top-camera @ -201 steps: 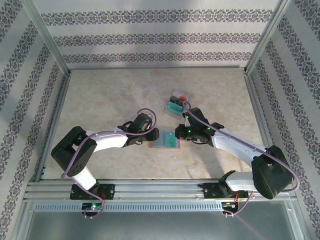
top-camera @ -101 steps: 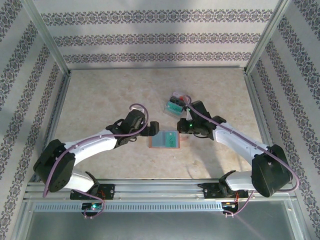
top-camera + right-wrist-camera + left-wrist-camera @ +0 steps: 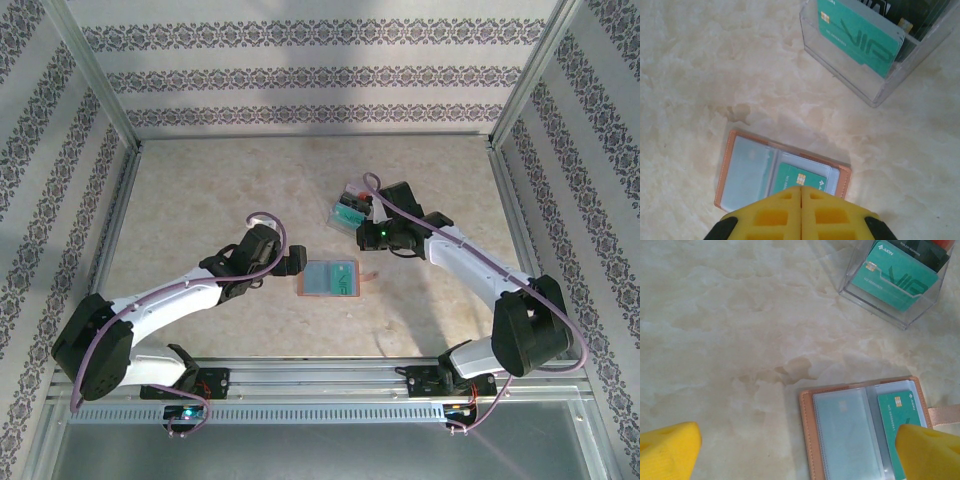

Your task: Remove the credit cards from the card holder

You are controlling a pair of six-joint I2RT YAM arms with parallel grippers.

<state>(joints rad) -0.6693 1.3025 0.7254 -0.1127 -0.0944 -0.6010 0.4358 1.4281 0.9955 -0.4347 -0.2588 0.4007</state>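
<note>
The card holder (image 3: 326,279) lies open and flat on the table, a brown leather wallet with grey-blue clear pockets (image 3: 845,432) (image 3: 747,167). A teal credit card (image 3: 899,422) (image 3: 799,179) sits in its right pocket; the left pocket holds a pale card behind the plastic. My left gripper (image 3: 297,262) (image 3: 797,455) is open just left of the wallet, its yellow fingertips (image 3: 667,450) spread wide. My right gripper (image 3: 366,240) (image 3: 801,212) is shut with nothing in it, above the wallet's far right corner.
A clear plastic box (image 3: 352,205) (image 3: 895,282) (image 3: 867,47) stands beyond the wallet, holding a teal VIP card, dark cards and a red one. Metal frame rails and patterned walls enclose the beige marble table (image 3: 220,200).
My right gripper has moved from the wallet's right edge up towards the clear box. The left arm has lifted, its gripper backing slightly left of the wallet.
</note>
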